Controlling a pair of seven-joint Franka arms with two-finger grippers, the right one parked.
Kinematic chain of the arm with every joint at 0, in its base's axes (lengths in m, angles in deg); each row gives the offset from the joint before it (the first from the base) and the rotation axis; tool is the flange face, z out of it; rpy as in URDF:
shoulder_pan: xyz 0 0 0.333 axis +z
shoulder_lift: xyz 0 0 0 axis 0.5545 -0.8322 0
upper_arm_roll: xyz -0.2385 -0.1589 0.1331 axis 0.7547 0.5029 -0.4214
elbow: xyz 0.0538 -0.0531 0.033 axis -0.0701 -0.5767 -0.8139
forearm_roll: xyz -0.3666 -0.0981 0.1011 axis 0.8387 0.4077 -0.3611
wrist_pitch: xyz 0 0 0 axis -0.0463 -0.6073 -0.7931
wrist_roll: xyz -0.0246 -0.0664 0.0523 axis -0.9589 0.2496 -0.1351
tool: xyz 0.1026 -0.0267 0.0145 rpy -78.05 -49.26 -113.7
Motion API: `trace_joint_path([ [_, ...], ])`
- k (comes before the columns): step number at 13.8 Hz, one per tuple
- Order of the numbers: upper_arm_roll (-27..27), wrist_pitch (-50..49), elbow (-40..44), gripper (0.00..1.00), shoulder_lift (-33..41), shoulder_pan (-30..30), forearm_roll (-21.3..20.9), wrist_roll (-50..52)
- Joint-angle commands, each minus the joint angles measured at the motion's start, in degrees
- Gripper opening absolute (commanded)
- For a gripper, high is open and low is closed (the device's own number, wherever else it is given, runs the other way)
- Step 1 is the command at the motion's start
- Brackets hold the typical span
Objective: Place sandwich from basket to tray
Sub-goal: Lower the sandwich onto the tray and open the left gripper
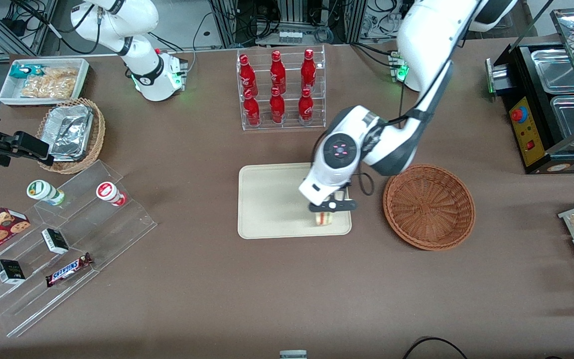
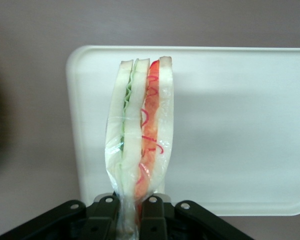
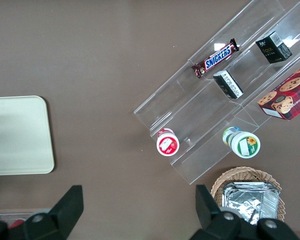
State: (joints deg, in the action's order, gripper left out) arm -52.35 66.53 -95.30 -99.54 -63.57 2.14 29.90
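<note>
Brown table (image 1: pixel 207 279) fills the frame; at centre the gripper (image 1: pixel 332 205), clamped on the sandwich (image 1: pixel 323 218), hangs over the tray (image 1: pixel 272 199), basket (image 1: pixel 429 206) lower right.

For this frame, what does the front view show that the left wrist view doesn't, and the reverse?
Of the two, only the front view shows the empty basket beside the tray, the rack of red bottles and the snack display steps. Only the left wrist view shows the gripper shut on the sandwich's wrapper end, and the green and red filling layers clearly. Both show the sandwich held over the tray, near the tray's edge closest to the basket.
</note>
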Motion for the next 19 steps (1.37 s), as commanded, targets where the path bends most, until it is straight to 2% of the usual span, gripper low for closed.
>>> trace_joint_path([
  [1, -0.93, -1.20, 10.23, 0.00, -8.15, -4.73, -0.68, 5.29],
  [3, -0.94, -0.85, 12.44, 0.00, -11.06, -6.14, -3.12, 5.91],
  [6, -0.94, 1.44, 11.92, 0.01, -12.03, -7.20, -4.28, 7.23],
  [7, -0.85, 1.53, 11.83, 0.05, -12.39, -7.11, -4.19, 7.32],
  [8, -0.85, 1.53, 11.74, 0.14, -12.74, -7.11, -3.84, 7.58],
  [9, -0.85, 1.53, 11.83, 0.41, -12.65, -7.11, -3.84, 7.24],
  [10, -0.85, 1.09, 11.83, 0.92, -12.22, -6.94, -4.01, 6.80],
  [11, -0.85, 1.00, 11.83, 1.00, -11.60, -6.68, -3.67, 7.40],
  [15, -1.20, -3.47, 11.83, 1.00, -5.64, -6.42, -4.46, 6.97],
  [19, -2.25, -11.20, 9.99, 1.00, 0.08, -1.16, -4.37, 6.44],
])
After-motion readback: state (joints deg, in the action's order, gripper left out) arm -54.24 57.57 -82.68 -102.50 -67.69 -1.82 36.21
